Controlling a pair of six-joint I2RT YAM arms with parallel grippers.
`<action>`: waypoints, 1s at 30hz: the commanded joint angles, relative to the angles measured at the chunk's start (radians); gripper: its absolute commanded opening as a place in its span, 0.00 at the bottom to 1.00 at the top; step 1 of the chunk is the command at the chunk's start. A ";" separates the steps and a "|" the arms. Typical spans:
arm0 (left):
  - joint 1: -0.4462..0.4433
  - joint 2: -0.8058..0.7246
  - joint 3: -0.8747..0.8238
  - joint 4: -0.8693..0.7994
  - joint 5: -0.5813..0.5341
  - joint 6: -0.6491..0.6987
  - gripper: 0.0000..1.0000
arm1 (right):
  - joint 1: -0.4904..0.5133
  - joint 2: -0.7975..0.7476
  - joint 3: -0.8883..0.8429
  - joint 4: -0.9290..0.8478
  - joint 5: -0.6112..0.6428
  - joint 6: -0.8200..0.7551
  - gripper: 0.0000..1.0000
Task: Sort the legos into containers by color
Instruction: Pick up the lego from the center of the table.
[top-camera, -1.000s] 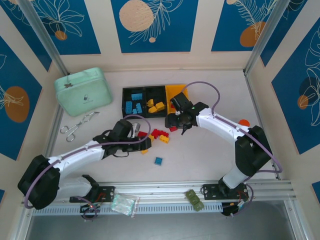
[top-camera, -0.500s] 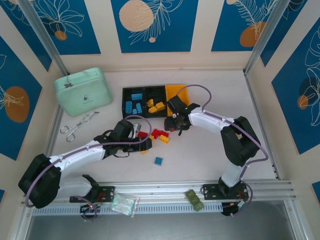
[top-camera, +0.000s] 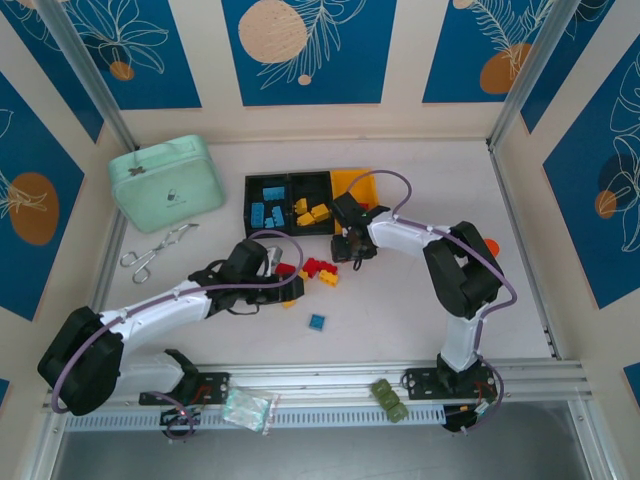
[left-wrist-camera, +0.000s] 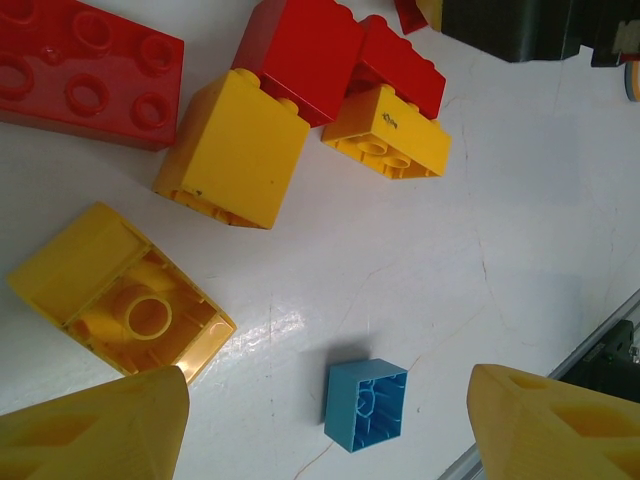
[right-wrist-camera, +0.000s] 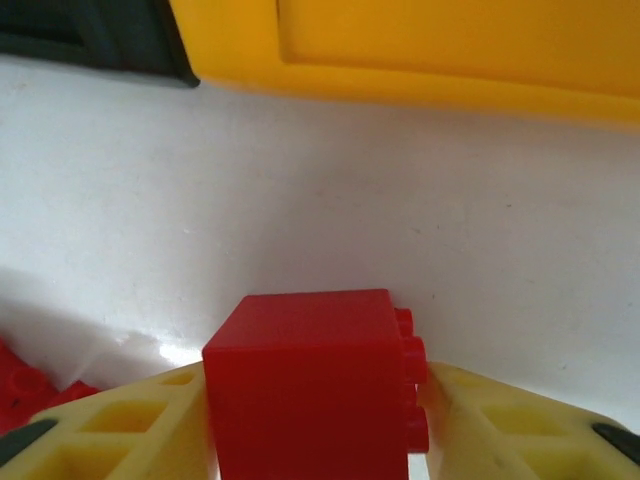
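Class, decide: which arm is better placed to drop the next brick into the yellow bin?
Right, probably. The right gripper is shut on a red brick beside the yellow bin; the left gripper is open, empty, over loose bricks farther off.

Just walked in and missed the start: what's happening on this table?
Two arms are sorting bricks by color. The right claw is shut on a red brick just before the yellow bin. The left claw hangs open over loose yellow and red bricks and one blue brick. Blue bricks lie in the left black bin, yellow ones in the middle black bin.
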 joint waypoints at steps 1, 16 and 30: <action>-0.012 0.009 0.005 0.011 0.003 -0.013 0.73 | -0.004 0.015 0.035 -0.003 0.008 -0.023 0.44; -0.012 0.031 0.028 0.019 0.009 0.001 0.73 | 0.007 -0.181 0.027 -0.127 0.000 0.004 0.34; -0.011 0.067 0.132 0.023 0.012 0.023 0.73 | -0.154 -0.047 0.345 -0.241 -0.079 0.040 0.34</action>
